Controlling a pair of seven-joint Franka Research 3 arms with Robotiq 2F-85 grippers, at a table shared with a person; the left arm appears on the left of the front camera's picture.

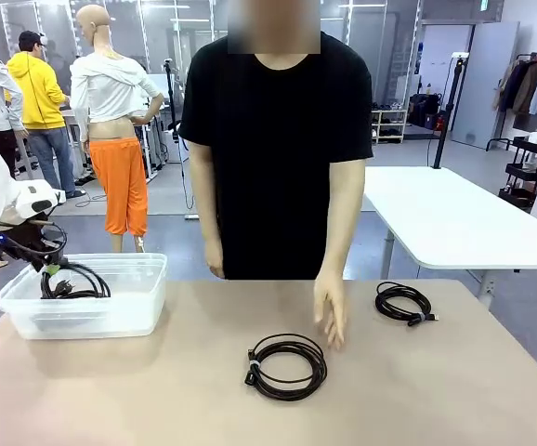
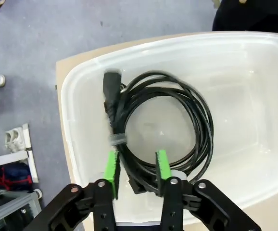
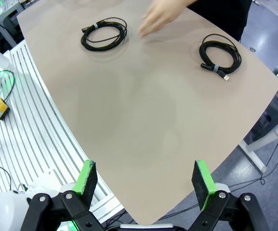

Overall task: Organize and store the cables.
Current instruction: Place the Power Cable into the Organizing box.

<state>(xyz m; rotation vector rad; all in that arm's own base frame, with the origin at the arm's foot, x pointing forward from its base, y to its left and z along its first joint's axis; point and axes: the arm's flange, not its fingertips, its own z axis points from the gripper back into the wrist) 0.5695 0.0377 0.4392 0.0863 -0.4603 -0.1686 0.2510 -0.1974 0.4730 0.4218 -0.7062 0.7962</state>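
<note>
Tan table [image 1: 157,400], near edge cut off. Far left, clear bin [image 1: 111,321]; inside, first cable [image 2: 199,115], plug blurred. Mid-table, second cable [image 1: 320,368] by person's hand [image 1: 330,311]; far right, third cable [image 1: 385,305]. Over bin, left gripper [image 2: 136,155] parted astride first cable's strands, contact unclear. Over near edge, right gripper [image 3: 144,166] spread wide, empty.

Black cables [image 1: 287,366], translucent white tub [image 1: 27,311], tan table [image 1: 157,395].
</note>
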